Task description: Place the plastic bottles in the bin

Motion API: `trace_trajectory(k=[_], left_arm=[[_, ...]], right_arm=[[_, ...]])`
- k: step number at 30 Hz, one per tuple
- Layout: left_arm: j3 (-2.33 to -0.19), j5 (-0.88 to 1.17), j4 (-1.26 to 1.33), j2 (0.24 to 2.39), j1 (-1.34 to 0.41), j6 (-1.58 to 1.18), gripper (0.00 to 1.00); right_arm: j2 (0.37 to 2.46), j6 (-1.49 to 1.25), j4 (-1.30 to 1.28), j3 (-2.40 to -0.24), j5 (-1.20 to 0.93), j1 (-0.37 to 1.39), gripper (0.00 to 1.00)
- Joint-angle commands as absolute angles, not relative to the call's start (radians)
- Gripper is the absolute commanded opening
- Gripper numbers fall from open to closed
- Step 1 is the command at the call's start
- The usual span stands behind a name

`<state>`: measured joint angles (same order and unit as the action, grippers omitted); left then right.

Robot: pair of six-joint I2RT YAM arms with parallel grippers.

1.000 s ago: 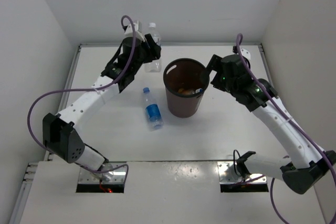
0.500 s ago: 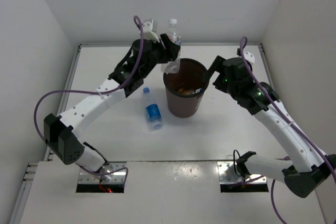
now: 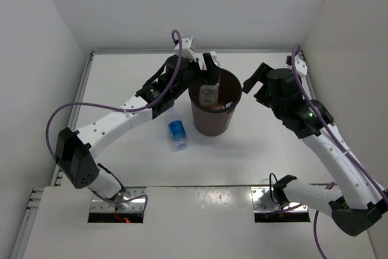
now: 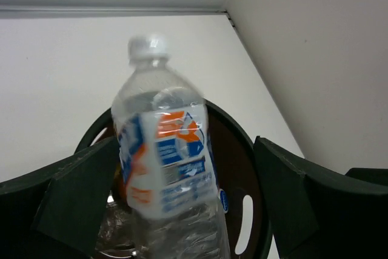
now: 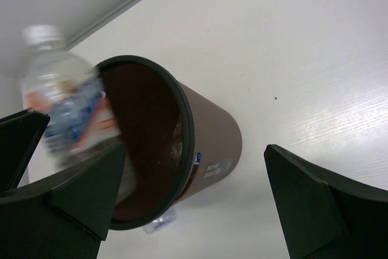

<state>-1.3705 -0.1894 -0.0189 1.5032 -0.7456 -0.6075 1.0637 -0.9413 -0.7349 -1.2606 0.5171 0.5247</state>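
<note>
Nearest the front edge of the table (image 3: pixel 133 156), a blue-labelled bottle (image 3: pixel 177 133) lies on its side just left of the bin (image 3: pixel 209 124). Its long axis runs roughly front to back, and its far end is hidden under the left forearm. The bin stands upright near the middle of the table. The right gripper (image 5: pixel 194 150) hovers by its right rim with fingers spread and nothing between them. Over the bin's far rim, the left gripper (image 4: pixel 186 150) also has its fingers spread wide. The white-capped labelled bottle (image 4: pixel 160 168) stands cap-up between them, touching neither and blurred, its base already inside the bin's mouth. The bottle on the table is below and nearer than those fingers, and the bin blocks the right arm, so the left arm looks better placed.
</note>
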Motion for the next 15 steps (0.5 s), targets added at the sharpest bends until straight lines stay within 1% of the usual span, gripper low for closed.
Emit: trace_trajectory(k=[1,7,10,11,12,13,14,15], left_arm=[[-1.378,-0.204,0.018,1.483,-0.758,-0.574,1.00],[-1.407,-0.282,0.018,1.465,-0.758,-0.486,1.00],[-1.440,-0.372,-0.006,1.454,-0.721,-0.474,1.00],[-1.468,-0.502,-0.035,1.454,-0.710,-0.504,1.00],[-1.485,-0.579,-0.073,1.454,-0.674,-0.535,1.00],[-1.497,-0.644,-0.183,1.454,-0.645,-0.581,1.00],[-1.497,-0.670,-0.234,1.454,-0.605,-0.697,1.00],[-1.473,-0.622,-0.270,1.454,-0.560,-0.740,1.00]], right_arm=[[1.042,-0.943,-0.721,-1.244,0.541,0.522,0.99],[1.042,-0.943,-0.712,-1.235,0.541,0.522,0.99],[1.042,-0.943,-0.712,-1.235,0.541,0.522,0.99],[1.042,-0.943,-0.712,-1.235,0.541,0.522,0.99],[1.042,-0.943,-0.712,-1.226,0.541,0.522,0.99],[1.042,-0.943,-0.712,-1.226,0.541,0.522,0.99],[1.042,-0.943,-0.703,-1.226,0.541,0.522,0.99],[1.042,-0.943,-0.703,-1.226,0.541,0.512,0.99]])
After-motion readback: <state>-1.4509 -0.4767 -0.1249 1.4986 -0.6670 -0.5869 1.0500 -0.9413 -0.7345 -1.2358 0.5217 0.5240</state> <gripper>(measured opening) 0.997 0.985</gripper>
